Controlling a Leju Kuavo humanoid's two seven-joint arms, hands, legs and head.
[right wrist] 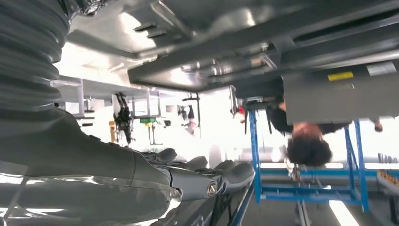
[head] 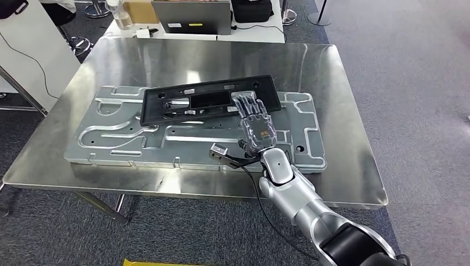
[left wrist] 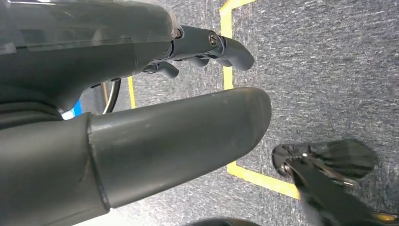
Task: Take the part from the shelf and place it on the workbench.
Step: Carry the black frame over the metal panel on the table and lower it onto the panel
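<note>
The long black plastic frame part (head: 208,101) lies on a ribbed silver metal panel (head: 111,138) mid-tabletop (head: 343,111). The right hand (head: 256,122) moves above its right end, fingers extended. The left hand (left wrist: 141,132) hangs over grey carpet (left wrist: 320,70), loosely spread, holding nothing.

The desk (head: 332,72) is filling the frame's middle. A plate (head: 111,138) is lying on it, and the part (head: 166,102) is lying on the plate's upper half. The right hand (head: 255,119) is moving above the part's right end. A laptop (head: 191,16) is sitting behind the desk, top centre.
</note>
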